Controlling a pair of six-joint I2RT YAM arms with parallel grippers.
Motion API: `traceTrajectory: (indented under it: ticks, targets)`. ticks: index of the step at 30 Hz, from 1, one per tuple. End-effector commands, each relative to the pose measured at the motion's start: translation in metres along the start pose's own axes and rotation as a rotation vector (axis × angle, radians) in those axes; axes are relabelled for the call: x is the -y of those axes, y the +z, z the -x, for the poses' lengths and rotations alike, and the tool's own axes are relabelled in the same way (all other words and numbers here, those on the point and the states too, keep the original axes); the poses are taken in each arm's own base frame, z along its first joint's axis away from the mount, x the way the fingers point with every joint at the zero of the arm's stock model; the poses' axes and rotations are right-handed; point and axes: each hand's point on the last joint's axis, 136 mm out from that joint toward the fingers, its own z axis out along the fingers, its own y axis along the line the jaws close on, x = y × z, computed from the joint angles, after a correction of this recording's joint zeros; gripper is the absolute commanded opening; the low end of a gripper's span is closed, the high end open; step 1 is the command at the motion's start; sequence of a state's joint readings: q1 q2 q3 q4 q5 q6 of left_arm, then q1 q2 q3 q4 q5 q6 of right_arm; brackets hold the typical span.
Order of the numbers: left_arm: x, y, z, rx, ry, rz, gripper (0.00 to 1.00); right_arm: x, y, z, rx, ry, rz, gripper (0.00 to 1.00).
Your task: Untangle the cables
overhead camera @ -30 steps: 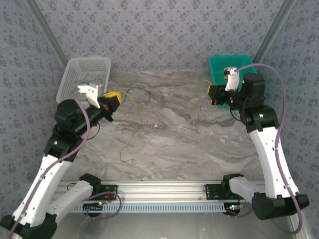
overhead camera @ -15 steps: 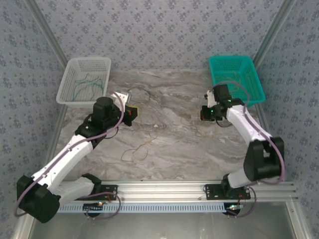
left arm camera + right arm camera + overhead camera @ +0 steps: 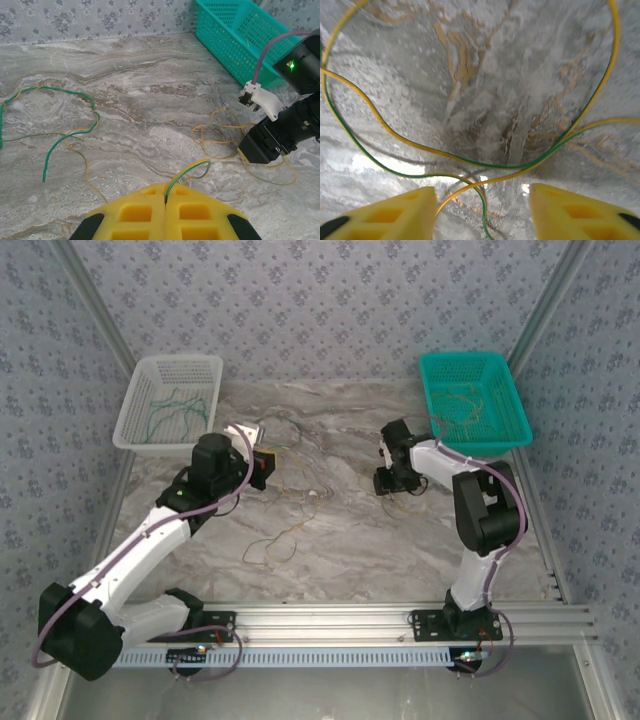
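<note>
The cables are thin green-and-yellow strands spread in loose loops over the marble table. One bunch lies mid-table, and another loop lies nearer the front. My left gripper is shut on a green-yellow cable that arches out from between its yellow pads. My right gripper hangs low over the table, open, with crossing cables lying between its yellow fingers. In the left wrist view a green cable curls on the left and yellow loops lie by the right gripper.
A white basket at the back left holds green cables. A teal basket at the back right holds yellowish cables. Patterned walls close the table at the back and sides. A metal rail runs along the front.
The right arm swung left from the teal basket and came down over the mid-table cables, and its jaws opened. The left arm moved from the white basket toward the middle, still shut.
</note>
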State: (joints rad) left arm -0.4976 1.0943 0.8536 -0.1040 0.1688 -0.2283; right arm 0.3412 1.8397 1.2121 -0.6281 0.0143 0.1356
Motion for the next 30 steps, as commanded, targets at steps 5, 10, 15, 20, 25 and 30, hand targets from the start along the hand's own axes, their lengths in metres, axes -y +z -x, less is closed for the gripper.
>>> traceTrajectory:
  ticks: [5, 10, 15, 20, 25, 30]
  targets:
    - [-0.002, -0.001, 0.008, 0.039, 0.037, 0.017, 0.00, 0.008, -0.032, 0.012, 0.093, -0.014, -0.093, 0.71]
    - [-0.002, 0.000, 0.008, 0.040, 0.042, 0.021, 0.00, 0.001, -0.024, 0.004, 0.083, -0.034, -0.027, 0.83]
    - [-0.002, -0.003, 0.010, 0.045, 0.047, 0.020, 0.00, 0.003, 0.009, -0.001, 0.038, -0.034, -0.040, 0.90]
    - [-0.001, -0.004, 0.010, 0.053, 0.050, 0.016, 0.00, 0.001, 0.016, 0.004, 0.000, -0.067, -0.082, 0.93]
    - [-0.001, -0.005, 0.009, 0.058, 0.045, 0.015, 0.00, 0.000, 0.032, -0.010, -0.110, -0.096, -0.162, 0.80]
    - [-0.002, -0.007, 0.009, 0.069, 0.047, 0.022, 0.00, -0.001, 0.042, -0.015, -0.166, -0.091, -0.222, 0.38]
